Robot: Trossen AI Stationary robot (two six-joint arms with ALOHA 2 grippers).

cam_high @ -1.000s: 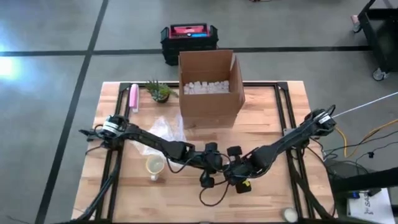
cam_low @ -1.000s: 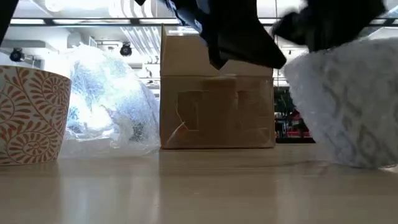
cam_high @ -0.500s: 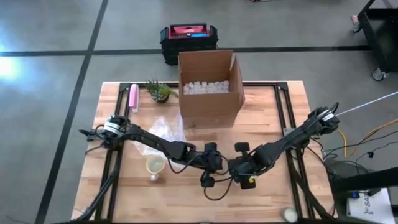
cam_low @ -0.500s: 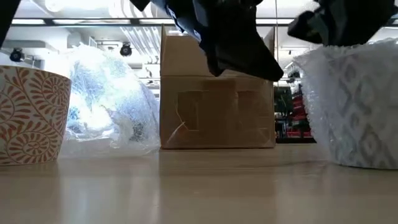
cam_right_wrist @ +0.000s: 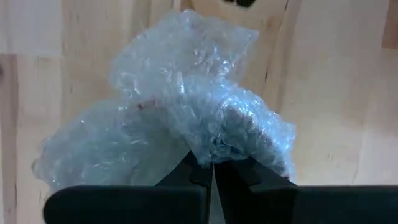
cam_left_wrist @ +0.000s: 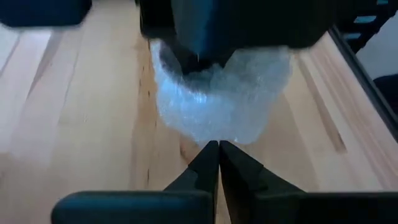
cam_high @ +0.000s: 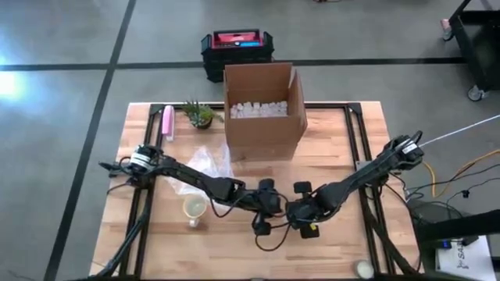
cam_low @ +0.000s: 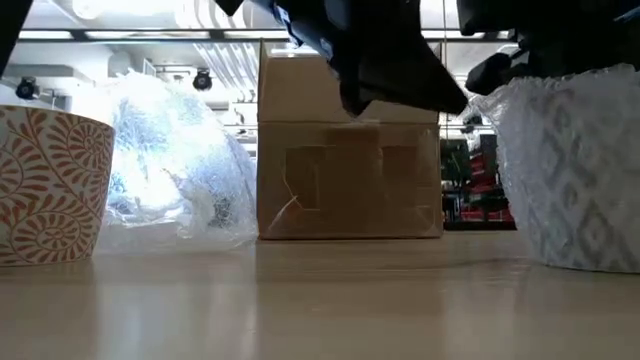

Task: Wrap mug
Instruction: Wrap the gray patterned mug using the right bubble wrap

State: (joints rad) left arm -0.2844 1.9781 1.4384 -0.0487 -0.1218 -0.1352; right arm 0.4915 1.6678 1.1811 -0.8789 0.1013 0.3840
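The wrapped mug [cam_low: 575,165] is seen standing upright at the right edge of the low view, long axis vertical, mouth up under bubble wrap [cam_right_wrist: 186,106]; in the high view it sits lower centre, hidden between the grippers. The right gripper [cam_right_wrist: 208,167] is closed on a fold of wrap; the left gripper [cam_left_wrist: 217,149] is closed at its edge. Wrapping is judged nearly finished, so loose ends would be tucked next; farther off are a bare mug [cam_high: 194,208] and a box [cam_high: 264,109].

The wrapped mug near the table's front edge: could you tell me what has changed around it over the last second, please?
The right gripper shifted slightly right, then back, staying shut on the bubble wrap around the wrapped mug. The left gripper, bare mug and cardboard box stayed put.
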